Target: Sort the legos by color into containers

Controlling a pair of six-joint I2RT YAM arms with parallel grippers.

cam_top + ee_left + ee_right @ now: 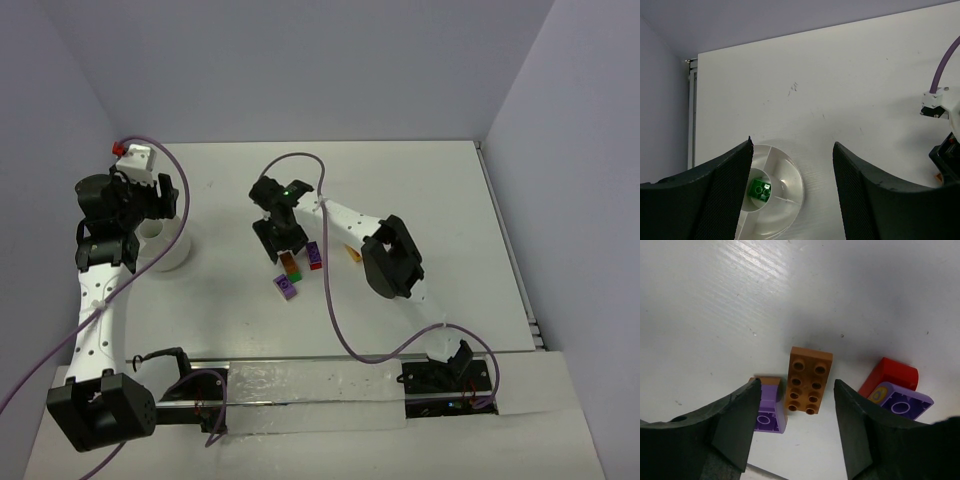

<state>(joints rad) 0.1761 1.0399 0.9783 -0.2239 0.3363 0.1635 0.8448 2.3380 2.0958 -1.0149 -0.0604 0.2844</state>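
Observation:
In the right wrist view an orange-brown brick (807, 380) lies studs-up on the table. My right gripper (796, 382) hangs open just above it, one finger on each side, touching nothing. A purple brick (769, 410) lies by the left finger. To the right a red brick (890, 375) touches another purple brick (902, 405). The top view shows this cluster (292, 270) under the right gripper (280, 243). My left gripper (792, 144) is open and empty over the white divided tub (790, 180). A green brick (759, 191) lies in its centre cell.
A small orange piece (352, 255) lies right of the cluster. The tub (168, 252) stands at the left under the left arm. A purple cable (330, 300) loops across the table near the bricks. Walls close off the back and both sides.

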